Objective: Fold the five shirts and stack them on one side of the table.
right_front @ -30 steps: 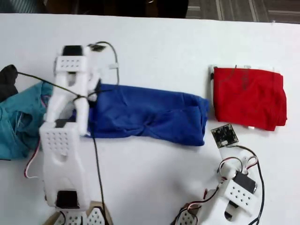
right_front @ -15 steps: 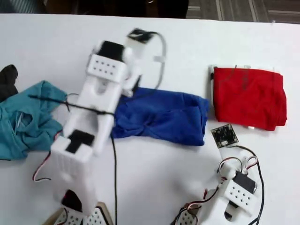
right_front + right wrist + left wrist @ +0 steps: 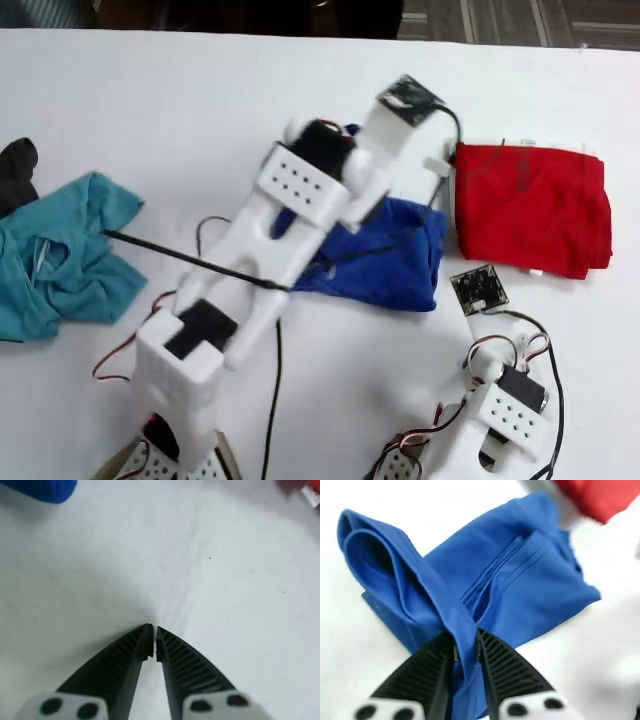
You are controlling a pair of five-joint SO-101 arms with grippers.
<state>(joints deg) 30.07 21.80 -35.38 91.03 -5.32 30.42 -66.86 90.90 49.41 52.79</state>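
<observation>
Left wrist view: with left gripper point(image 3: 465, 649) clamped on doubled edge of blue shirt point(image 3: 520, 580), carry low toward red shirt point(image 3: 592, 495), lay flush, then release; right gripper point(image 3: 153, 641) closed, empty.

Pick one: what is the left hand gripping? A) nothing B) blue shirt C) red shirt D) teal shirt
B: in the left wrist view the left hand is shut on a raised fold of the blue shirt.

A white table point(image 3: 150, 90) stands before a grey plank floor point(image 3: 500, 20).
</observation>
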